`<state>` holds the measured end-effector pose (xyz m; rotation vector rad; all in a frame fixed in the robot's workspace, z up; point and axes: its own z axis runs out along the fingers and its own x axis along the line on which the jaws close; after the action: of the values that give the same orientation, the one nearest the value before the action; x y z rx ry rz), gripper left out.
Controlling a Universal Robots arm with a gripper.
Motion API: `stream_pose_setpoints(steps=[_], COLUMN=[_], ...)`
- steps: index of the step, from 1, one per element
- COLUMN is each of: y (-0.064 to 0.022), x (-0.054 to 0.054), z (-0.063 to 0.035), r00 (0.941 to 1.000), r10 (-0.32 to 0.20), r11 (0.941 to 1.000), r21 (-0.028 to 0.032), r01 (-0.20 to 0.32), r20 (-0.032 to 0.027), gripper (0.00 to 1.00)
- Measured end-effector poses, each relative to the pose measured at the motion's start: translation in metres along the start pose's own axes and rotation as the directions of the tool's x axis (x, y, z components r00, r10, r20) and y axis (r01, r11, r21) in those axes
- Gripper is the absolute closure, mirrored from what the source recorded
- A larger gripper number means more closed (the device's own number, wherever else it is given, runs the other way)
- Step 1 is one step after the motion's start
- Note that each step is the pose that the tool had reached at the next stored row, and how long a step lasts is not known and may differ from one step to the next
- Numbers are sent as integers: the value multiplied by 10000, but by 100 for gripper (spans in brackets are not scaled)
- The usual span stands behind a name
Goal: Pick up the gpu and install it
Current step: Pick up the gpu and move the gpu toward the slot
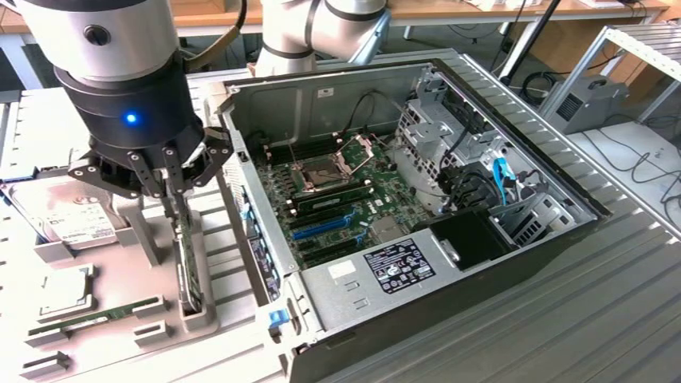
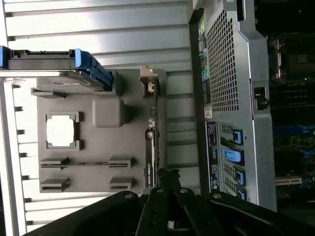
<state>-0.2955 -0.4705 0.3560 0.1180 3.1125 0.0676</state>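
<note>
Exterior view: gripper (image 1: 171,190) shut, empty, just above top edge of upright gpu (image 1: 190,263), in gray holder (image 1: 120,275) just beside open computer case (image 1: 319,104).

1. A blue light (image 1: 131,118) glows as a small round dot on a glossy black cylindrical housing (image 1: 159,104).
2. Above the blue light sits a wider silver-grey wrist tube (image 1: 117,40), smooth and rounded, with one small dark round cap (image 1: 98,33) on its side.
3. Below the blue light, black linkage bars (image 1: 126,171) fan out from the housing, jointed with small pale pins, and narrow into slim dark jaws.
4. In the wrist view these black bars carry round silvery screw heads (image 2: 183,191).
5. Beyond the blue light, toward the exterior view's right, stand pale grey arm segments (image 1: 293,28) with a darker band at the joint; a black cable (image 1: 242,28) curves beside them.
</note>
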Motion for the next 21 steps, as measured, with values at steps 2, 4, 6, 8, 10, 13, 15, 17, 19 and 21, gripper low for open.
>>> stream_pose_setpoints(steps=[2, 4, 6, 8, 10, 13, 15, 17, 19, 21], y=[38, 115, 58, 43, 42, 42, 41, 41, 41, 40], x=[3, 33, 105, 105, 106, 107, 107, 107, 108, 108], z=[2, 140, 324, 349, 352, 364, 374, 386, 393, 400], r00=[10000, 10000, 10000, 10000, 10000, 10000, 10000, 10000, 10000, 10000], r10=[1, 2, 4, 4, 5, 6, 6, 7, 8, 7], r11=[10000, 10000, 10000, 9999, 9999, 9998, 9998, 9998, 9997, 9997], r21=[-32, -74, -80, -129, -143, -177, -201, -218, -224, -230], r01=[-1, -2, -4, -5, -5, -6, -7, -8, -9, -8], r20=[-3, -5, -33, -38, -39, -42, -44, -44, -46, -47], gripper=[71, 52, 52, 52, 52, 52, 52, 52, 52, 52])
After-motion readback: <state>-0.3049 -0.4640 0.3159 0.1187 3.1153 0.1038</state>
